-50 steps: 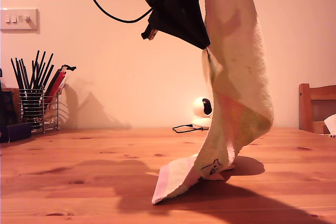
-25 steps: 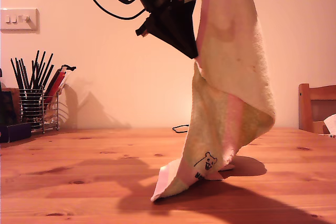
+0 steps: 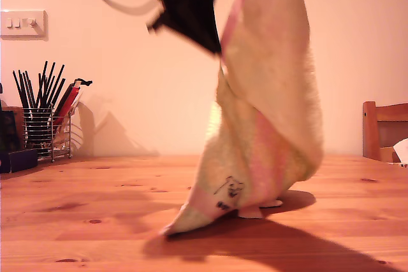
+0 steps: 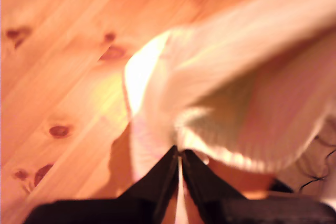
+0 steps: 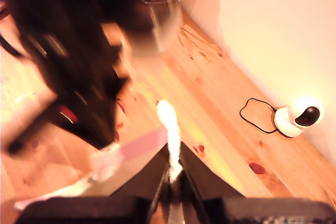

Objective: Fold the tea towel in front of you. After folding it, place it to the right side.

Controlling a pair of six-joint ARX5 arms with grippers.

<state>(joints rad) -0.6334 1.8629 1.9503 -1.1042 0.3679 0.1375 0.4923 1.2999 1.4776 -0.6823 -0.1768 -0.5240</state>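
a home room: a knotty pine table (image 3: 95,202), a wooden chair (image 3: 382,128) at the exterior view's right, a white wall switch (image 3: 23,23) far left.

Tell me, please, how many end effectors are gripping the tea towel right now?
2. My first end effector is shut on a bunched fold of the tea towel, above the table. My second end effector is shut on a thin edge of it.

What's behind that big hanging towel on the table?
Beyond the tea towel I can see plain wall and a wooden chair at the exterior view's right. The cloth covers the table's back edge there. My second wrist view shows a small white camera by the wall.
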